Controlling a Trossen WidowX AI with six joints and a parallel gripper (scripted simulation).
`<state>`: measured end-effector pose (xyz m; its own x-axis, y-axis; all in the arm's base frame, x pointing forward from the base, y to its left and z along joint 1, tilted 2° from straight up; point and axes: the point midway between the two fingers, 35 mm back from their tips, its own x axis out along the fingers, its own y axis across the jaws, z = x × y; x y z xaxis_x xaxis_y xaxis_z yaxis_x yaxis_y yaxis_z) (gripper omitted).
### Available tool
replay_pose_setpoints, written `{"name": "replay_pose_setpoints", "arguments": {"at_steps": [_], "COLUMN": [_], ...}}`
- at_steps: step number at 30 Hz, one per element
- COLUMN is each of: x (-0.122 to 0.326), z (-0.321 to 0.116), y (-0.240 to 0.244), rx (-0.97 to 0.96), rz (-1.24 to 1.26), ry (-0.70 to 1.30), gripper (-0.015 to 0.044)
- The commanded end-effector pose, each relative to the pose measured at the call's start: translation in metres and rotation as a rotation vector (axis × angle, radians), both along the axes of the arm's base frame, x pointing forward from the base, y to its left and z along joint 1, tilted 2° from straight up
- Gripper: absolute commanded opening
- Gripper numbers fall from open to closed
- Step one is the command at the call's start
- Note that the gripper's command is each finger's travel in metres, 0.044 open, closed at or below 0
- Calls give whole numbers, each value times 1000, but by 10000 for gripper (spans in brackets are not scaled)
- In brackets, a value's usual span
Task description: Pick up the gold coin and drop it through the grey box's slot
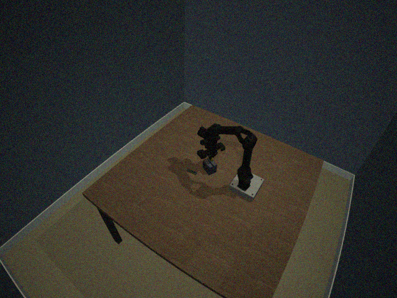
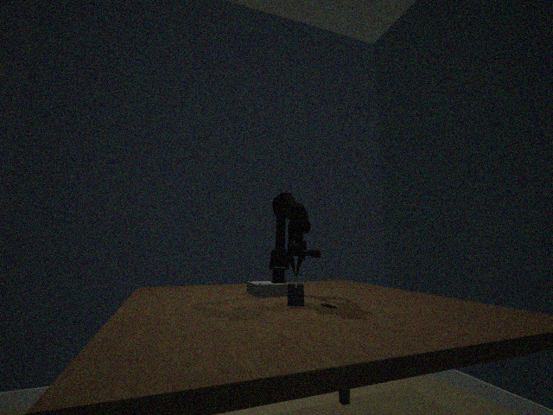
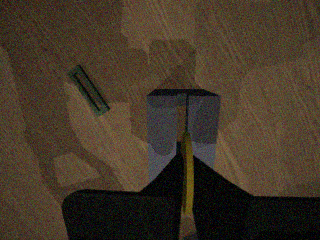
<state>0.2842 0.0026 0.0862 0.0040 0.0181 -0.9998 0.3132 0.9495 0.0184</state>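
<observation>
Coin: clamped edge-on in our fingers, hanging over the box.
Slot: dark line in the lid, looks in line with the coin.
Risk: we judge a slight twist or offset would land the rim on the lid; releasing then leaves the coin outside.
Holder: empty, well apart on the surface.
Obstruction: none seen.
</observation>
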Motion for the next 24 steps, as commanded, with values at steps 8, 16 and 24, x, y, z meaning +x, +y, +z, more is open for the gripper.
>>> {"name": "replay_pose_setpoints", "arguments": {"at_steps": [8, 16, 24], "x": [-1, -1, -1], "z": [-6, -10, -14], "y": [0, 0, 0], "rx": [0, 0, 0], "rz": [-1, -2, -3], "ry": [2, 2, 2], "gripper": [0, 0, 0]}}
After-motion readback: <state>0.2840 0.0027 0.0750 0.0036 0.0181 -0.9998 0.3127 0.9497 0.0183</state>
